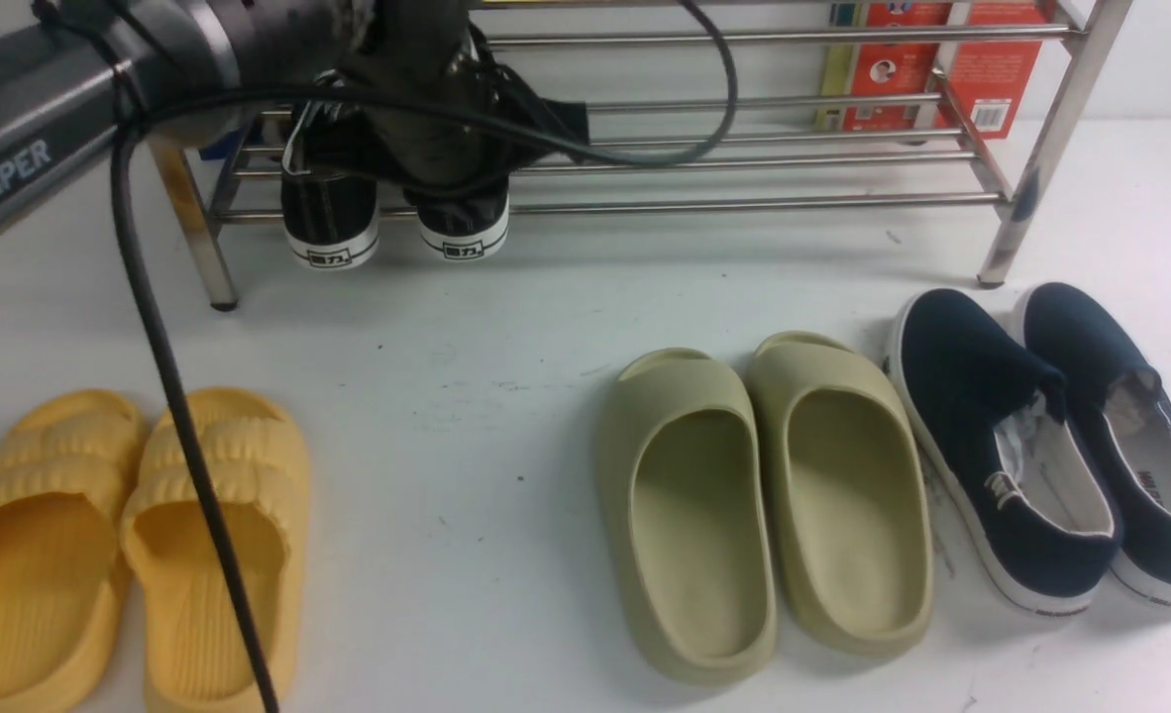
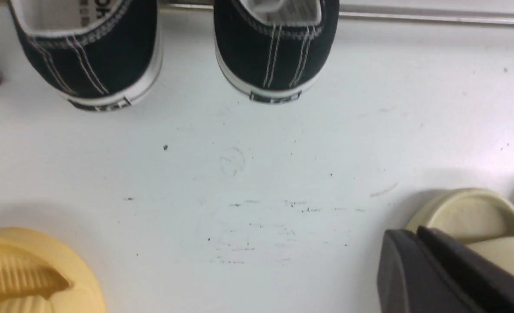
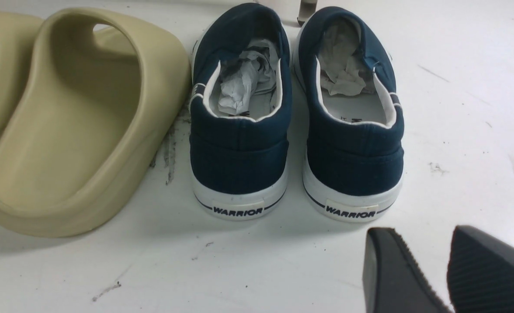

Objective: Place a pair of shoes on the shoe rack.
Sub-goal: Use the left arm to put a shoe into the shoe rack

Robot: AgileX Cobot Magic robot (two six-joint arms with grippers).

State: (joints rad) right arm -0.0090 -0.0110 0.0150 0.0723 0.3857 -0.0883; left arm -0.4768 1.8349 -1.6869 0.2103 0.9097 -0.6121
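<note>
Sneakers [image 1: 331, 213] point away, heels facing me, lengthwise front to back.
Left arm [image 1: 209, 50] hides their toes; left end effector [image 2: 418, 234] clenched, right [image 3: 431, 239] parted.

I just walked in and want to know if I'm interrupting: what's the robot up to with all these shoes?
The robot is putting away a pair of black canvas sneakers, and both now sit side by side on the lower tier of the metal rack, heels jutting out over its front bar. Its left pincer is shut and holds nothing. The olive slides, yellow slides and navy slip-ons lie in front of the rack.
</note>
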